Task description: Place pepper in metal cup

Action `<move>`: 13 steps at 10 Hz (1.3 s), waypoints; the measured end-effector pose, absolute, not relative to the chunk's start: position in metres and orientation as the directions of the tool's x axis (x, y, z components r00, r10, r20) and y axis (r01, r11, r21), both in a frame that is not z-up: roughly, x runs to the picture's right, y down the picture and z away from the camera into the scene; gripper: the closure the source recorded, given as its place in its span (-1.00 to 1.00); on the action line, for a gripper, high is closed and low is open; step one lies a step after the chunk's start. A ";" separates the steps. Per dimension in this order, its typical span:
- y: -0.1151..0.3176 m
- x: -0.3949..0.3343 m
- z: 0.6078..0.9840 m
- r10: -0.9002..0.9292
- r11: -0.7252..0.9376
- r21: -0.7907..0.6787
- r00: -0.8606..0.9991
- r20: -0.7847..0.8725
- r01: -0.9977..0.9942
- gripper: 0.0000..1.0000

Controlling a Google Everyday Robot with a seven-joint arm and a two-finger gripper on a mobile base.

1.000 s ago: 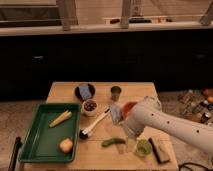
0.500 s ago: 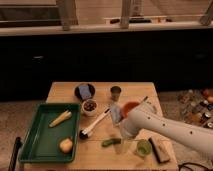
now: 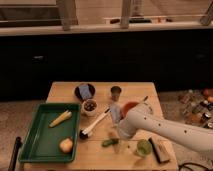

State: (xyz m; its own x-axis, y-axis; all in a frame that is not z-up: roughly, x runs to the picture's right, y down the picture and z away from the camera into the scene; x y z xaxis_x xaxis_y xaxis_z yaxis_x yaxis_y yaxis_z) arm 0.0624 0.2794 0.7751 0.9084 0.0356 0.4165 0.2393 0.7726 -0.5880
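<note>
Your gripper [image 3: 120,136] hangs low over the near part of the wooden table [image 3: 65,90], at the end of the white arm that reaches in from the right. The jaws still stand wide open and do not have anything yet. The pepper [image 3: 109,143] lies flat on the wood just below and slightly left of the jaws, probably touching them or nearly so, though the arm's shadow blurs that edge. It does not look lifted, so judge this as the grasp step, with the carry and the drop not yet done. The metal cup [image 3: 116,92] stands upright well beyond the jaws, toward the far edge, its mouth facing up. The orange-red bowl [image 3: 130,106] sits between the jaws and the cup, a little to the right, and the arm crosses just in front of it, so you will need height to pass it. A black-headed ladle [image 3: 94,125] lies slanted to the left of the jaws, near the pepper's tip, and a low sweep could knock it. A round light-green object [image 3: 144,147] rests to the right of the jaws, close under the arm. The green tray [image 3: 29,150] with its pale yellow vegetable [image 3: 60,118] sits well off to the left, out of your path.
</note>
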 end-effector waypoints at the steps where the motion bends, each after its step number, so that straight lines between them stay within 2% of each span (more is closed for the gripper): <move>1: 0.282 0.062 0.778 0.033 0.771 -0.589 0.908 0.418 0.243 -0.21; 2: 0.285 0.062 0.783 0.033 0.768 -0.592 0.907 0.419 0.246 0.03; 7: 0.288 0.061 0.794 0.028 0.761 -0.600 0.911 0.412 0.248 0.93; 10: 0.287 0.064 0.791 0.024 0.759 -0.600 0.910 0.414 0.253 0.98; 13: 0.257 0.074 0.769 0.013 0.774 -0.576 0.902 0.431 0.264 0.98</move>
